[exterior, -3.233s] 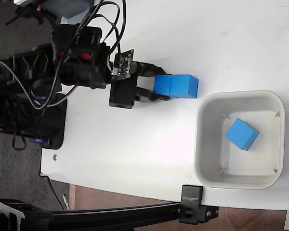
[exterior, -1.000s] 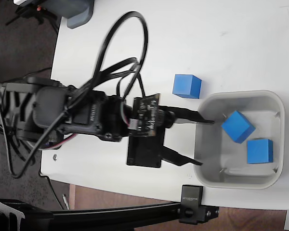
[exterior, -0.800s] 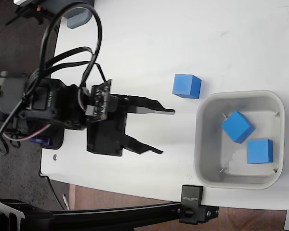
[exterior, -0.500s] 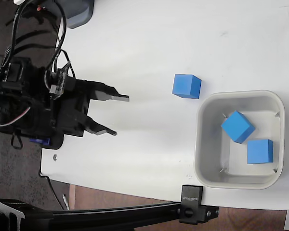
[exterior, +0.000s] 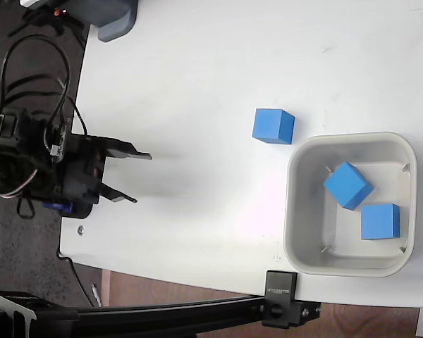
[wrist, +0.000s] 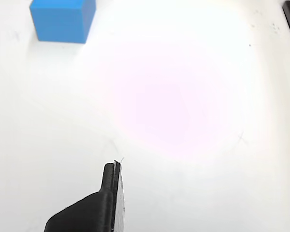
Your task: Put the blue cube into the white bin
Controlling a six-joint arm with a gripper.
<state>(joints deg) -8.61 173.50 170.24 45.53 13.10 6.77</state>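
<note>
A matt, plain finish is shown by the blue cube (exterior: 273, 126), smooth off-white plastic with a soft sheen by the white bin (exterior: 296, 211), a smooth, white, slightly reflective face by the surface (exterior: 218, 63), and matt black plastic by the hand (exterior: 132, 177).

On the white desk (exterior: 197, 63), the white bin (exterior: 350, 265) sits at the right edge with two blue cubes (exterior: 348, 185) inside it. A third blue cube (exterior: 273, 126) rests just outside the bin's upper left corner. The gripper (exterior: 133, 177) hangs over the left edge, jaws apart and empty.
</note>
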